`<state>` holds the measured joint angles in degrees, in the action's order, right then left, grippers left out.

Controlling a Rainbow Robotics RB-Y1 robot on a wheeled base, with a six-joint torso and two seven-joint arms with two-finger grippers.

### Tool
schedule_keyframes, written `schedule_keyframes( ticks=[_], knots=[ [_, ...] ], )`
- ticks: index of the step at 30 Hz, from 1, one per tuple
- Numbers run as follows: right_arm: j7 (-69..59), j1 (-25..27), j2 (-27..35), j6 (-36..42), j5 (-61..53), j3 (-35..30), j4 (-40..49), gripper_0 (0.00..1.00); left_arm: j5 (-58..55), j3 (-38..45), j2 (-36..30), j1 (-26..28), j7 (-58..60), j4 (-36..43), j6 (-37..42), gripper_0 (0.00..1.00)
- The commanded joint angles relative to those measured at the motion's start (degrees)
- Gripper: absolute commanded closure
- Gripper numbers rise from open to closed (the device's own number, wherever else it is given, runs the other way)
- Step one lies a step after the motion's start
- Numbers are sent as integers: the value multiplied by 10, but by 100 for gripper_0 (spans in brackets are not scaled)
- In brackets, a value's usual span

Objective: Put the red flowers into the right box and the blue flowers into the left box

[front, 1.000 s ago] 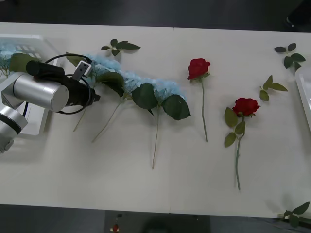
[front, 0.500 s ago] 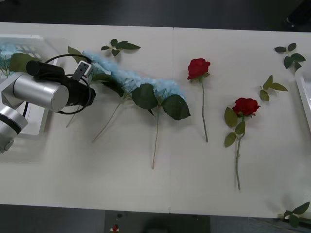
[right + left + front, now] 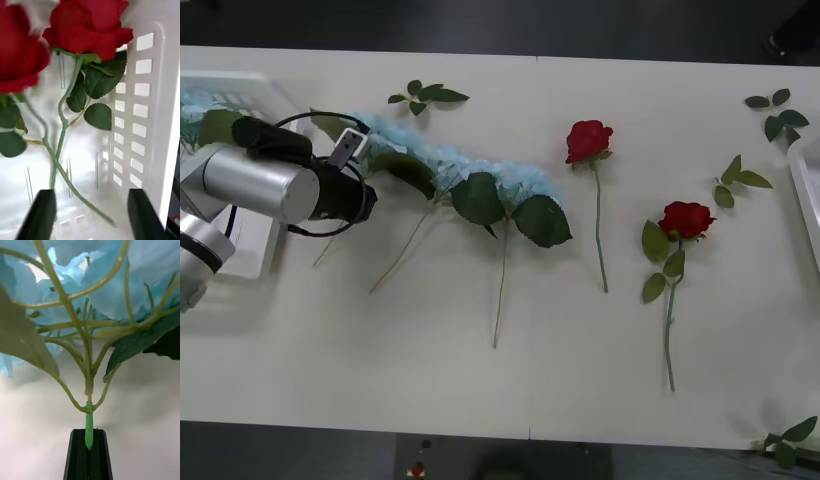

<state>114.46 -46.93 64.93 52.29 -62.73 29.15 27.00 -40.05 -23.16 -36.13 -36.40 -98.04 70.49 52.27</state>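
My left gripper (image 3: pixel 370 178) is shut on the green stem of a blue flower (image 3: pixel 395 135) at the left end of a row of blue flowers (image 3: pixel 510 185). In the left wrist view its black fingers (image 3: pixel 80 455) pinch that stem (image 3: pixel 89 427) below the pale blue head (image 3: pixel 112 288). The left box (image 3: pixel 252 262) lies behind the arm with a blue flower (image 3: pixel 195 105) in it. Two red flowers (image 3: pixel 588 140) (image 3: pixel 685 218) lie on the table. My right gripper (image 3: pixel 90 215) hangs open over the right box (image 3: pixel 144 112), where two red flowers (image 3: pixel 88 30) (image 3: pixel 18 63) lie.
Loose green leaf sprigs lie at the back (image 3: pixel 428 96), at the far right (image 3: pixel 778 115) (image 3: pixel 736 180) and at the front right corner (image 3: pixel 785 440). The right box's rim (image 3: pixel 810 190) shows at the table's right edge. Bare tabletop runs along the front.
The left gripper has shifted slightly left with the held blue flower; its stem end has swung left and the flower head has pulled a little away from the row.
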Motion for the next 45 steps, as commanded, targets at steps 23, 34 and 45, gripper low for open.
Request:
schedule_keyframes(
  ticks=[23, 34, 45],
  knots=[
    [-268, -10, 100, 321, -222, -81, 394, 11, -274, 447, -228, 111, 27, 195, 340, 100],
    [-495, 119, 93, 238, -179, -85, 608, 11, -217, 472, -273, 165, 42, 113, 240, 100],
    [-681, 198, 13, 230, -41, -84, 738, 11, -223, 363, -272, 165, 59, 14, 17, 100]
  ],
)
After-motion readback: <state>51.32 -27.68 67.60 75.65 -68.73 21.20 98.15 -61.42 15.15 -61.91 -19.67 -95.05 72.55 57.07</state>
